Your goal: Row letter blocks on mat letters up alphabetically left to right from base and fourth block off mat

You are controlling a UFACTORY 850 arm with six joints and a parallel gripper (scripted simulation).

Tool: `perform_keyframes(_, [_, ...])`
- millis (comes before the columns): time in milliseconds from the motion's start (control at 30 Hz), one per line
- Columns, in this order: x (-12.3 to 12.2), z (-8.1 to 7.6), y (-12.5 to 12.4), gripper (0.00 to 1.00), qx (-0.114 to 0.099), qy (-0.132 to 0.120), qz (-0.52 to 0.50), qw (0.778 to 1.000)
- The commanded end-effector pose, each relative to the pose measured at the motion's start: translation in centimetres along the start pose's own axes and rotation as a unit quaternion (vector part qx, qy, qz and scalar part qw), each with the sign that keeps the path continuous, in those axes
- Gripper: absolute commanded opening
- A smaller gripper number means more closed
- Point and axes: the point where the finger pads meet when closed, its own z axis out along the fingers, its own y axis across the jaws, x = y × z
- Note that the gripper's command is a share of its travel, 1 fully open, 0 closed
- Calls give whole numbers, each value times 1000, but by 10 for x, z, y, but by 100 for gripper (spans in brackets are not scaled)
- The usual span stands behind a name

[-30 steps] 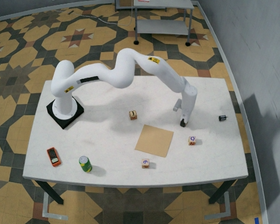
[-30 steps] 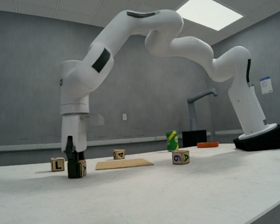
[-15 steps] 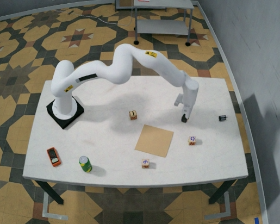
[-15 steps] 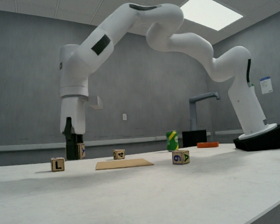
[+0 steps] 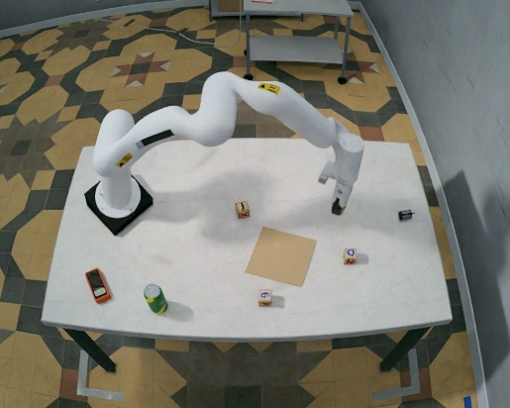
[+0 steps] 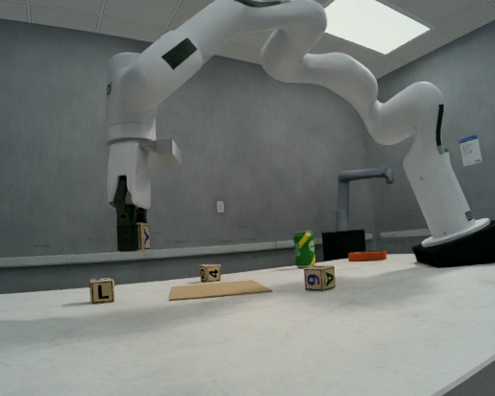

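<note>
My gripper (image 5: 338,208) (image 6: 134,237) is shut on a wooden block (image 6: 144,235) that shows a Y on its side, and holds it a little above the table, behind and to the right of the tan mat (image 5: 281,255) (image 6: 219,289). In the overhead view the fingers hide most of this block. A block with J on top (image 5: 242,209) (image 6: 320,278) stands behind the mat's left corner. A block with Q on top (image 5: 350,255) (image 6: 102,290) stands right of the mat. A block with 9 on top (image 5: 264,297) (image 6: 210,272) stands in front of the mat. Nothing lies on the mat.
A green can (image 5: 154,298) (image 6: 304,247) and an orange hand-held meter (image 5: 98,285) (image 6: 366,256) are at the table's front left. A small black part (image 5: 405,215) lies near the right edge. The robot base (image 5: 118,200) is at the back left.
</note>
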Motion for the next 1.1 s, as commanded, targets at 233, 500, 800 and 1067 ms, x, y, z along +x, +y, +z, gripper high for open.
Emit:
perform_keyframes(233, [2,-3,-6,44,0,-2,32,999])
perform_keyframes(500, [16,-3,-29,44,1,-3,142,990])
perform_keyframes(800, [31,-4,-49,44,2,-4,241,970])
perform_keyframes(1067, [47,-4,-69,44,2,-5,333,943])
